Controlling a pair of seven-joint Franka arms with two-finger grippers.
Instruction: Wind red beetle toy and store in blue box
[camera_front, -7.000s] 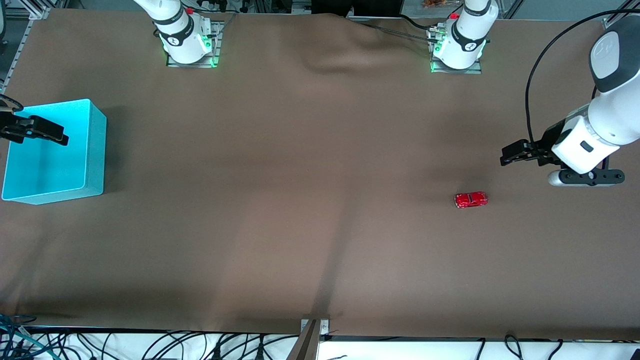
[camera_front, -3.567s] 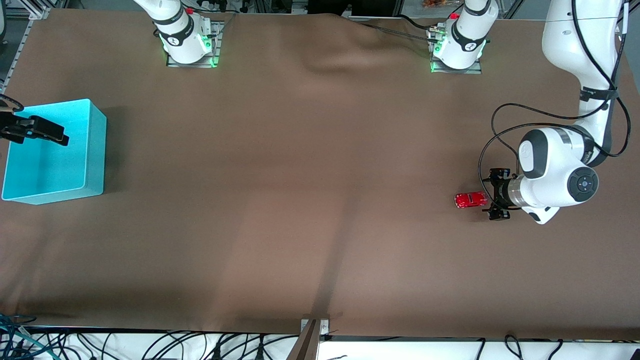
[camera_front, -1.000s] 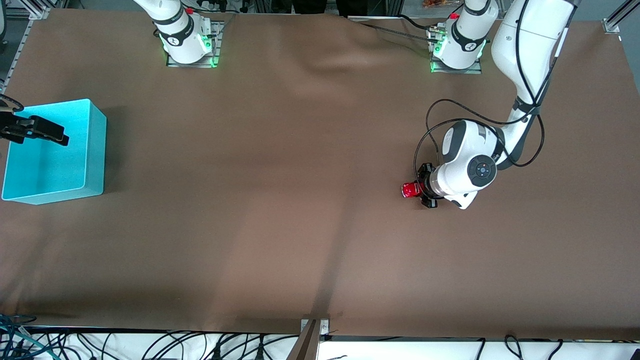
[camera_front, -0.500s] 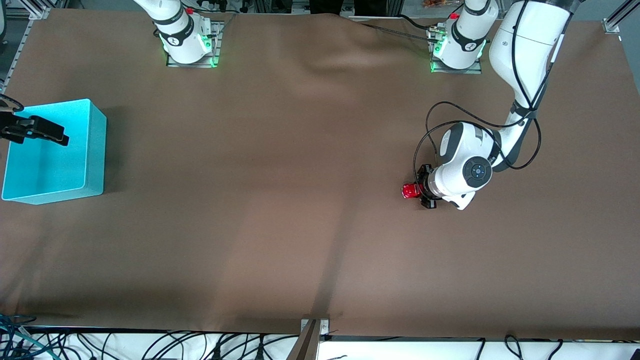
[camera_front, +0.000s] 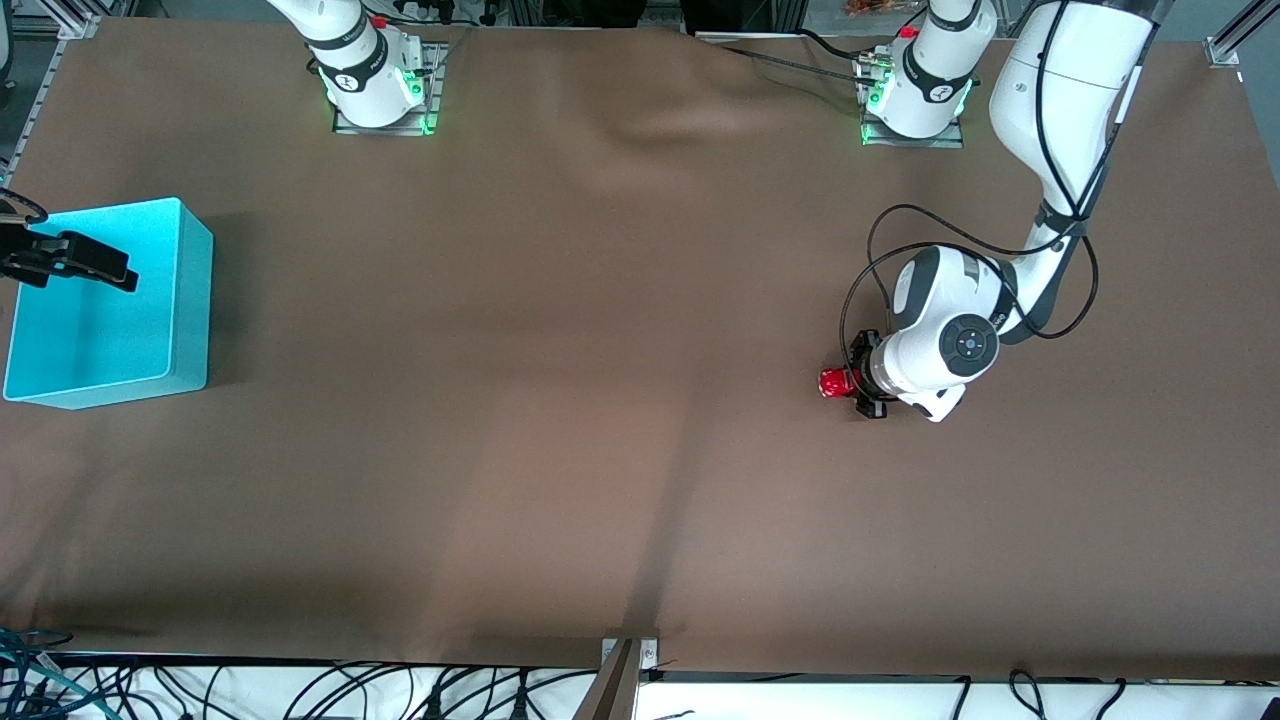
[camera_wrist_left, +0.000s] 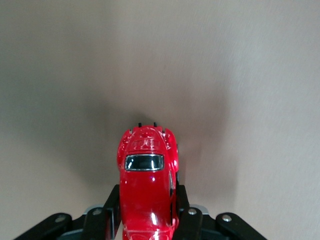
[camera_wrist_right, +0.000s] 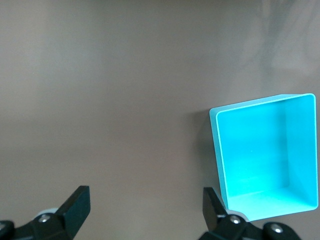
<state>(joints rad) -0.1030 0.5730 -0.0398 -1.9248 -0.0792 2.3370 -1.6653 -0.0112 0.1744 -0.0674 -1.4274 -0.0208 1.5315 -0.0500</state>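
Observation:
The red beetle toy (camera_front: 833, 382) is low at the brown table surface toward the left arm's end. My left gripper (camera_front: 856, 384) is shut on its sides. In the left wrist view the toy (camera_wrist_left: 146, 175) sticks out from between the black fingers (camera_wrist_left: 112, 202) of the left gripper (camera_wrist_left: 147, 202), with dark windows showing. The blue box (camera_front: 190, 300) stands empty at the right arm's end of the table. My right gripper (camera_front: 100, 266) hangs open and empty in the air at the box. In the right wrist view the right gripper (camera_wrist_right: 145, 197) is wide open and the box (camera_wrist_right: 220, 150) is off to one side.
The brown cloth (camera_front: 560, 330) covers the whole table, with a wrinkle (camera_front: 660, 125) between the two arm bases. Cables (camera_front: 300, 690) run along the table edge nearest the front camera. The left arm's black cable (camera_front: 880, 250) loops above its wrist.
Seven seconds ago the toy lay free and the left gripper hung apart from it. In the last second the left gripper, shut on the toy, has drawn it slightly toward the left arm's end.

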